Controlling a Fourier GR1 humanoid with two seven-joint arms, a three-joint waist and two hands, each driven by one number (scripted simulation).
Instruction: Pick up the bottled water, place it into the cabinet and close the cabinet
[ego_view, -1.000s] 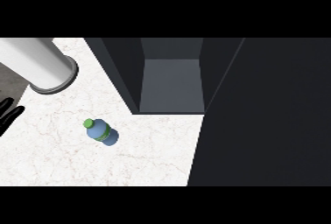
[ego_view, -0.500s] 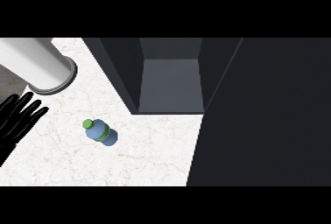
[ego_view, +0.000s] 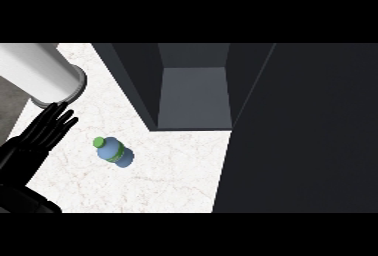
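The bottled water (ego_view: 112, 150), a small blue bottle with a green cap, stands on the white marble counter (ego_view: 162, 175) left of the middle. My left hand (ego_view: 33, 140) shows at the left edge, black, open with straight fingers pointing up and right; it is a short gap left of the bottle and does not touch it. The dark cabinet (ego_view: 193, 95) stands behind the bottle with its inside open to view and nothing in it. My right hand does not show.
A wide dark panel (ego_view: 303, 135), the cabinet's open door, covers the right side of the view. A white cylinder (ego_view: 37, 70) lies at the upper left, just above my left hand's fingertips.
My left hand has come further in from the left edge, up and to the right toward the bottle. The bottle and the cabinet have not moved.
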